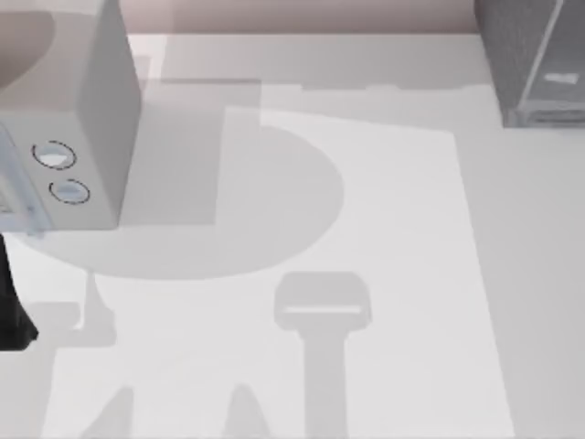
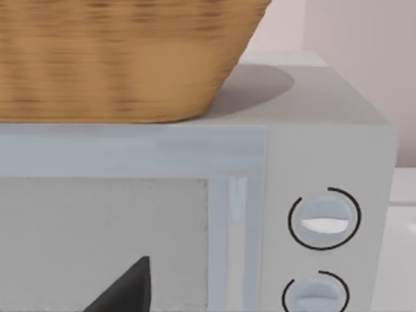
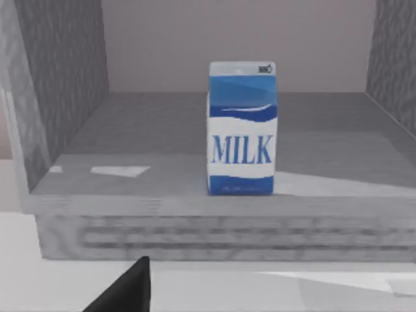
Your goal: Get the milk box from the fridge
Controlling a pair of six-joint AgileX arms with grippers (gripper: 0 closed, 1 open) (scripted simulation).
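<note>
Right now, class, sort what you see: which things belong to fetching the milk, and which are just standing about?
Belongs to the job:
- milk box, upright inside the fridge
- fridge, open toward the right wrist camera, at the table's far right corner

Just standing about:
- pale grey box with two round dials, at the table's left
- wicker basket on top of it
</note>
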